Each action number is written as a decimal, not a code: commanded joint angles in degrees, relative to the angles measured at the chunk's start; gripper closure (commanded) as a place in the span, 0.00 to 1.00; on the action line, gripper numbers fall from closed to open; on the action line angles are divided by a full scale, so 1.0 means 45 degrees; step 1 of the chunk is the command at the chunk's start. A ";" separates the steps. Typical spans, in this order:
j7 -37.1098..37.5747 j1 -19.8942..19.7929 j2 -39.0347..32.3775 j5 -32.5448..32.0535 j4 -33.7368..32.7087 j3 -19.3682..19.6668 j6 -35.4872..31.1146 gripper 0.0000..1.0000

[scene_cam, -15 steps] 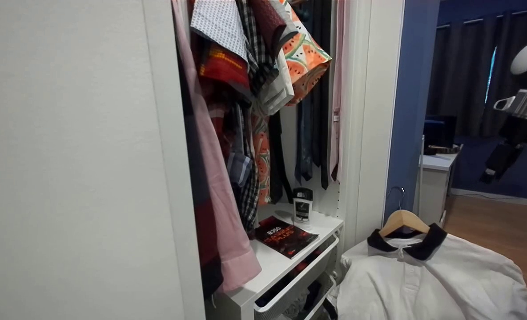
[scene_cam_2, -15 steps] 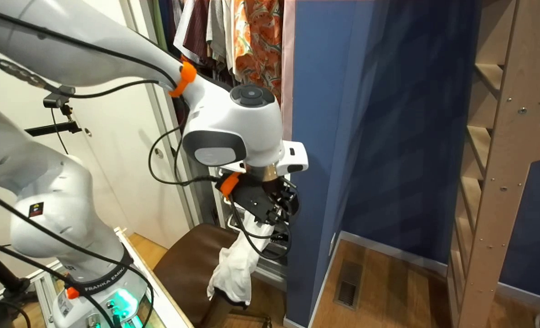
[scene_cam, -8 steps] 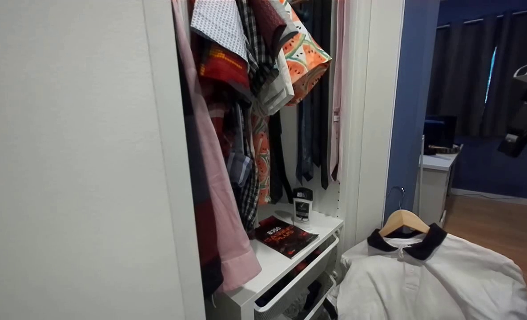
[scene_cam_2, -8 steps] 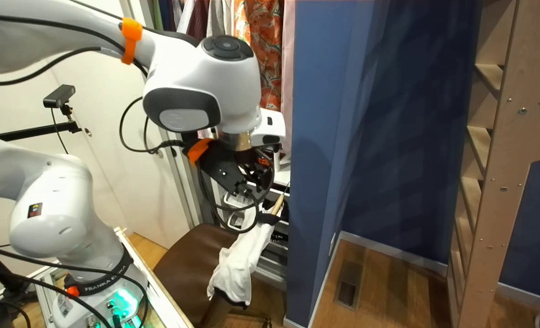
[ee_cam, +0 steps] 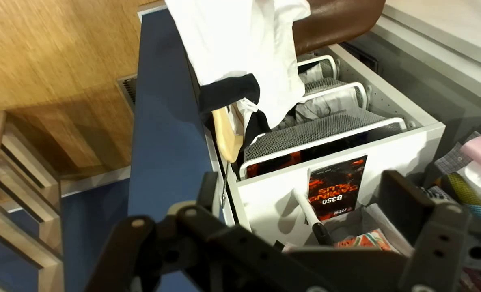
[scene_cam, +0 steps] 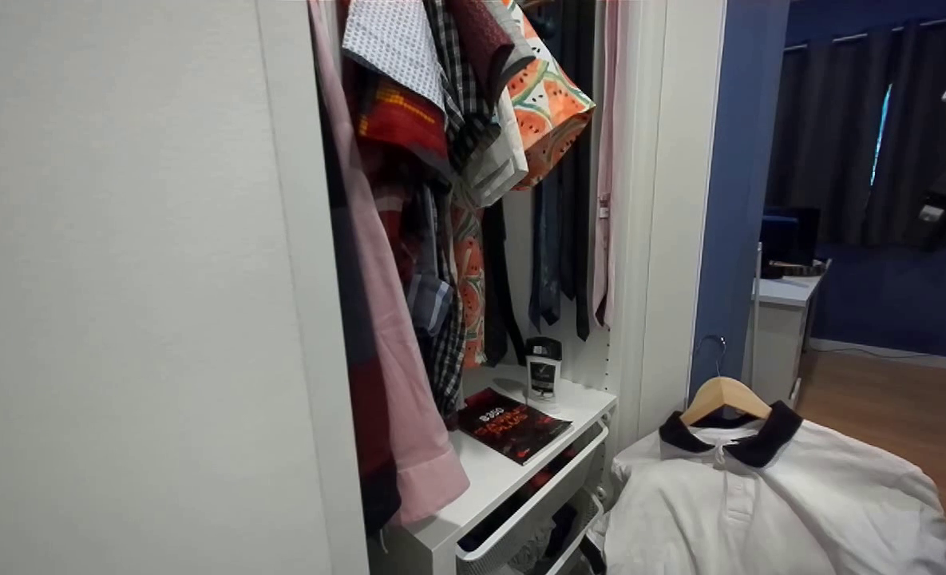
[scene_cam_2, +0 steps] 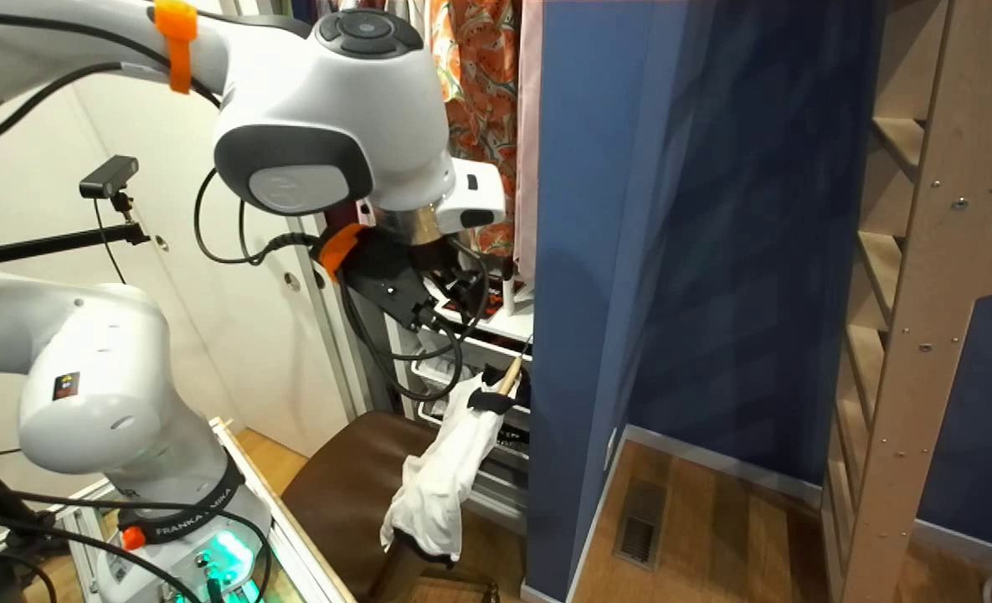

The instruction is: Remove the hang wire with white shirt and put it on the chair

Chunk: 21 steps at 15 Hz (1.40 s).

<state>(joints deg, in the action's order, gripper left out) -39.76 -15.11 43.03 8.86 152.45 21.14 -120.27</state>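
Observation:
The white shirt (scene_cam_2: 441, 469), with black collar and cuff, drapes at the edge of the brown chair (scene_cam_2: 353, 494). Its collar end points toward the drawers beside the blue wall. Still inside the collar is the tan hang wire (scene_cam_2: 511, 375), its metal hook standing free; both also show in an exterior view, shirt (scene_cam: 768, 511) and hang wire (scene_cam: 724, 397). My gripper (ee_cam: 305, 191) is open above the drawer unit, fingers wide apart, nothing between them. From the wrist view the hook lies beyond the left finger, apart from it as far as I can tell. What bears the hanger is hidden.
A white drawer unit (scene_cam: 473, 499) carries a dark booklet (scene_cam: 512, 426) and a white deodorant stick (scene_cam: 544, 371). Clothes, including a pink shirt (scene_cam: 401, 383), hang above it. The blue wall (scene_cam_2: 579, 276) borders the shirt; a wooden ladder-like frame (scene_cam_2: 914, 276) stands farther off.
My gripper has risen and drawn back from the hanger, which its body covered a second ago in an exterior view. Shirt and hanger have stayed in place.

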 commanded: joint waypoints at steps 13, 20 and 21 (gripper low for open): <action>0.0234 0.0414 0.0442 -0.0373 -0.0013 0.0298 -0.0007 0.00; 0.0233 0.0418 0.0449 -0.0372 -0.0012 0.0303 -0.0007 0.00; 0.0233 0.0419 0.0449 -0.0371 -0.0012 0.0303 -0.0007 0.00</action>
<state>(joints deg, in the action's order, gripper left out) -39.76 -14.70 44.65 8.42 152.47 21.24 -120.27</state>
